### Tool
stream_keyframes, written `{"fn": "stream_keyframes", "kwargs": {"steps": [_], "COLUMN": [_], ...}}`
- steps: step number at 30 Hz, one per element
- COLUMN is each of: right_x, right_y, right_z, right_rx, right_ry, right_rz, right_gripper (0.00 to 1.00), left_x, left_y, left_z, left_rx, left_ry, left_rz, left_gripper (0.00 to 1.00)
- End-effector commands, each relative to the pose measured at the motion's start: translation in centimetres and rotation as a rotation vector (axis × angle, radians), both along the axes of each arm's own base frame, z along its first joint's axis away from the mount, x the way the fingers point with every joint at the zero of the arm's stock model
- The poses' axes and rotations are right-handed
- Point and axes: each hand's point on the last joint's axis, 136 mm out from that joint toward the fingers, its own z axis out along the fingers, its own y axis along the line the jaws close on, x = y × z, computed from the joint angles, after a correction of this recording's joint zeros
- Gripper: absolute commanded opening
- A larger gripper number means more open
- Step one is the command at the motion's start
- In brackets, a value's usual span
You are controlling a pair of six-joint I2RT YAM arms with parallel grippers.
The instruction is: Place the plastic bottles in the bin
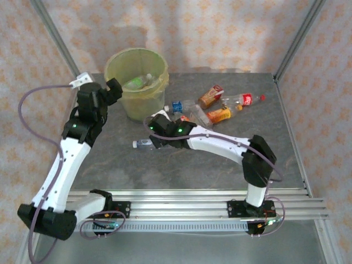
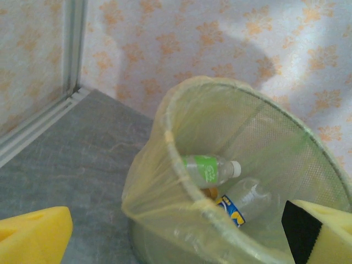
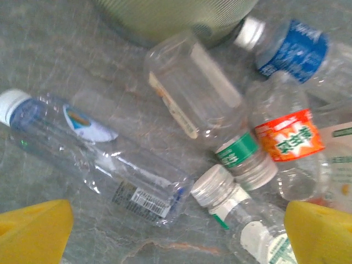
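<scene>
The bin [image 1: 137,107] stands near the far left corner of the bench [image 1: 192,170]. Inside it lie a green-label bottle [image 2: 206,169] and, beside it, a clear bottle with a blue and yellow label [image 2: 240,204]. The left end effector [image 1: 114,89] hangs just beside the bin's left rim, its yellow pads [image 2: 33,236] wide apart with nothing between them.

The other bottles lie on the bench to the right of the bin, toward the far edge. The right end effector [image 3: 176,234] hovers over the ones nearest the bin, its pads apart and empty. Below it are a long white-cap bottle [image 3: 99,165] lying alone on the left, a squarish green-band bottle [image 3: 203,104], a blue-label bottle [image 3: 291,49] just beside the bin's base, and an orange-label bottle [image 3: 286,137]. Farther right lie two orange-filled bottles [image 1: 220,114] and a red-label bottle [image 1: 245,100].
</scene>
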Motion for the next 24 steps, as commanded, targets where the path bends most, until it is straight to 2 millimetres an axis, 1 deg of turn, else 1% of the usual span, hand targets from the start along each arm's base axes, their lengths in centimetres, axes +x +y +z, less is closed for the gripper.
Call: {"fn": "stream_keyframes", "kwargs": {"steps": [1, 6, 11, 15, 19, 24], "right_x": [-1.5, -2.1, -2.0, -1.5, -1.0, -0.4], "right_y": [0.2, 1.6, 2.6, 3.4, 4.1, 4.5], "right_z": [-2.0, -4.2, -5.5, -6.1, -7.1, -8.3], "right_rx": [-0.096, -0.130, -0.153, -0.169, -0.176, -0.177], "right_ry": [0.096, 0.165, 0.181, 0.180, 0.196, 0.225], "right_rz": [0.102, 0.187, 0.237, 0.266, 0.285, 0.285], "right_gripper": [0.99, 0.99, 0.99, 1.00, 0.99, 0.98], "left_x": [-2.5, -5.4, -7.2, -7.8, -7.9, -8.2], "left_y": [1.5, 2.3, 2.8, 2.9, 2.9, 3.2], "left_z": [-1.1, -3.0, -3.9, -4.0, -3.9, -4.0], "left_rx": [-0.070, -0.111, -0.100, -0.097, -0.101, -0.087], "left_ry": [0.003, 0.006, 0.034, 0.039, 0.033, 0.042], "left_rz": [0.094, 0.137, 0.152, 0.149, 0.149, 0.163], "left_gripper": [1.00, 1.00, 1.00, 1.00, 1.00, 1.00]}}
